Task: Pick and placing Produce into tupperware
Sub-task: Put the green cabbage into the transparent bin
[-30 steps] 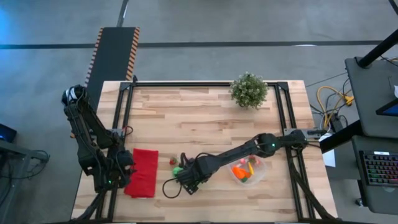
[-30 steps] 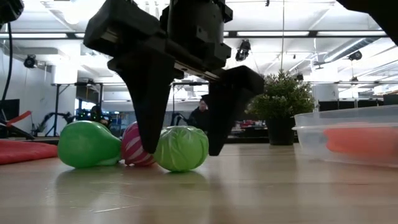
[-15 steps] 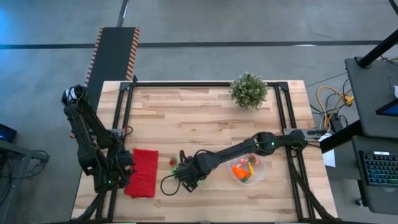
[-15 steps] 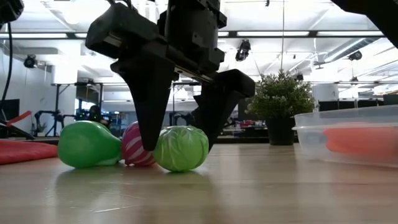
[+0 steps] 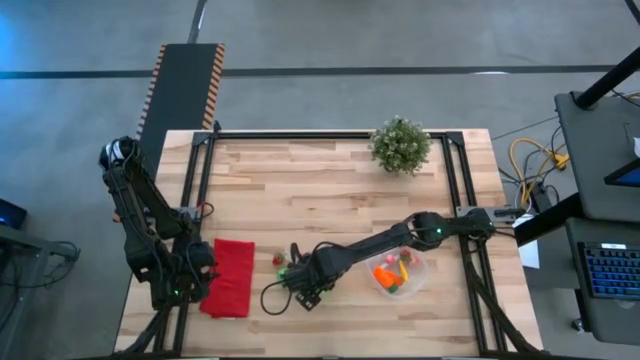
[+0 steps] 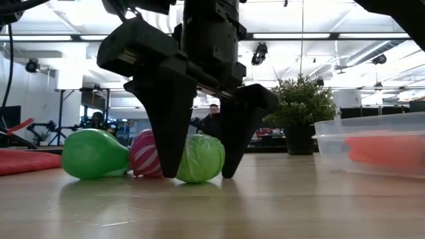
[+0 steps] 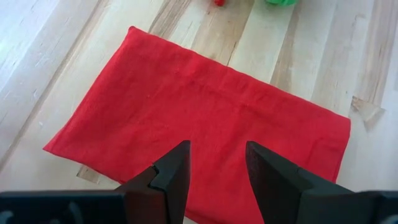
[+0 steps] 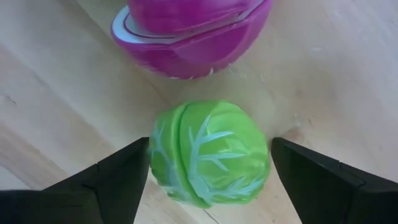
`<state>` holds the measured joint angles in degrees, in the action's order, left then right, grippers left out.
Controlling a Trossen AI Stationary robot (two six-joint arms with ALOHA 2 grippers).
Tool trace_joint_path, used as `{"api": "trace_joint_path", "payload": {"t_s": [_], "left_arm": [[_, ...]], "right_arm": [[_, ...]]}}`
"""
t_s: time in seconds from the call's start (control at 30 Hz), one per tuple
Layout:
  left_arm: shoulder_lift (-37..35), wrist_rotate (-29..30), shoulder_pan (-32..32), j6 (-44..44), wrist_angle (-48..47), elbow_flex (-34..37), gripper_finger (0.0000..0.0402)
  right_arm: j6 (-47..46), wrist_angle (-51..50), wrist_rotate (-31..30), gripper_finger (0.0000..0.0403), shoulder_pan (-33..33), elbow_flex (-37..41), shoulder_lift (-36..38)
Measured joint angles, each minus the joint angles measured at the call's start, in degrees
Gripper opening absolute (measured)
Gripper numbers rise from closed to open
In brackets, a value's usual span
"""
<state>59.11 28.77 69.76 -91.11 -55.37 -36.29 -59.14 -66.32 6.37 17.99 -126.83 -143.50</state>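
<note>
My right gripper (image 6: pixel 199 174) stands wide open, fingertips down on the counter (image 6: pixel 265 206), straddling the green cabbage (image 8: pixel 208 154) so closing will trap it; nothing is held yet. Just beyond sits the pink-purple onion (image 8: pixel 186 34). The tupperware (image 5: pixel 398 274) waits nearby. My left gripper (image 7: pixel 214 171), narrowly parted and empty, hovers over the red cloth (image 7: pixel 199 112).

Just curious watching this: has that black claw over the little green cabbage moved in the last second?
Yes. The right gripper has sunk toward the table, its fingers now straddling the green cabbage.
</note>
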Motion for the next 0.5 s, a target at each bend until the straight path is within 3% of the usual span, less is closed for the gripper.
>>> {"api": "trace_joint_path", "payload": {"t_s": [0.17, 0.5], "left_arm": [[0.0, -0.02, 0.0, 0.0, 0.0, 0.0, 0.0139], [0.0, -0.02, 0.02, 0.0, 0.02, 0.02, 0.0139]], "right_arm": [[0.14, 0.19, 0.03, 0.0314, -0.16, -0.04, 0.07], [0.23, 0.77, 0.04, 0.0234, -0.27, -0.11, 0.57]]}}
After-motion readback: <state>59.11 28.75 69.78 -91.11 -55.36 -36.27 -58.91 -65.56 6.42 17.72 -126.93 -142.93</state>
